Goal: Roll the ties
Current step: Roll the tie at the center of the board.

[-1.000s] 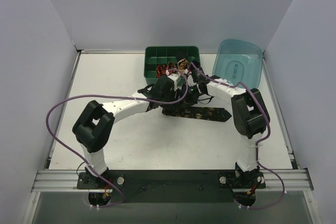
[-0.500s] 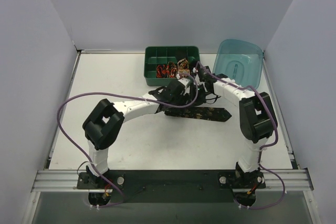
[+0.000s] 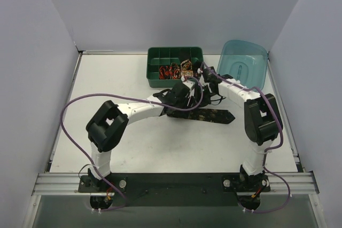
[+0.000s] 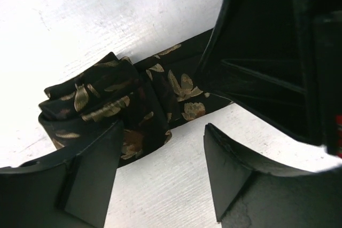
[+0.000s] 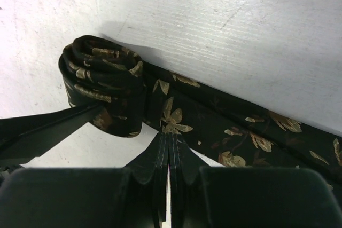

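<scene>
A black tie with gold leaf motifs (image 3: 214,115) lies flat on the white table, its left end rolled into a small coil (image 4: 99,97); the coil also shows in the right wrist view (image 5: 101,81). My left gripper (image 4: 163,129) is open, its left finger against the coil, nothing between the jaws; it shows in the top view (image 3: 187,100). My right gripper (image 5: 169,138) is shut, its tips on the strip's (image 5: 240,126) edge just beside the coil; it shows in the top view (image 3: 206,95). Small rolled ties (image 3: 176,70) sit in the tray.
A dark green compartment tray (image 3: 160,57) stands at the back centre, just behind both grippers. A translucent teal tub (image 3: 243,62) leans at the back right. The left gripper's finger (image 5: 48,129) reaches into the right wrist view beside the coil.
My left arm has shifted slightly right, its gripper still at the tie's coiled end. My right gripper has shifted slightly back and right. The tie lies much as before.
</scene>
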You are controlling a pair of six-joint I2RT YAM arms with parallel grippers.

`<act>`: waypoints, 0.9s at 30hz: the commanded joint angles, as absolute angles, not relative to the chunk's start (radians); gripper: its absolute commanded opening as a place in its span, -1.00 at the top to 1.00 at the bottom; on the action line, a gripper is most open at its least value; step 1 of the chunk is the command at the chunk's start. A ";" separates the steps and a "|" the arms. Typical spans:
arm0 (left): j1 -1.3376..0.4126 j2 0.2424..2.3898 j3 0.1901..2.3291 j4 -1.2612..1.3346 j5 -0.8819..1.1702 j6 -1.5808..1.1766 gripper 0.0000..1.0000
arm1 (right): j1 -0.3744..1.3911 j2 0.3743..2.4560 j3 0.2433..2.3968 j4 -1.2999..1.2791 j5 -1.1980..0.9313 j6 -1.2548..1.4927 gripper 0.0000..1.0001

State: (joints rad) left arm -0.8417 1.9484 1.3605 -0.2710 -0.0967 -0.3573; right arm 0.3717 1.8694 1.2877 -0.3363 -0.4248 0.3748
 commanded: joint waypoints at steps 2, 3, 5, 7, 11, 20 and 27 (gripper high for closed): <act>-0.830 1.810 1.371 -0.226 -0.158 -0.336 -0.49 | 0.376 1.847 1.371 -0.377 -0.451 0.370 1.00; -0.825 1.787 1.362 -0.222 -0.161 -0.334 -0.51 | 0.376 1.847 1.391 -0.379 -0.451 0.370 1.00; -0.819 1.761 1.351 -0.212 -0.164 -0.334 -0.54 | 0.380 1.861 1.408 -0.377 -0.454 0.373 1.00; -0.808 1.724 1.329 -0.206 -0.166 -0.334 -0.55 | 0.385 1.881 1.436 -0.373 -0.451 0.371 1.00; -0.781 1.648 1.267 -0.203 -0.135 -0.337 -0.44 | 0.397 1.930 1.483 -0.361 -0.445 0.373 1.00; -0.739 1.533 1.031 -0.132 0.040 -0.331 1.00 | 0.429 2.071 1.609 -0.333 -0.427 0.387 1.00; -0.745 1.543 0.897 0.020 0.141 -0.322 1.00 | 0.446 2.141 1.660 -0.331 -0.393 0.399 1.00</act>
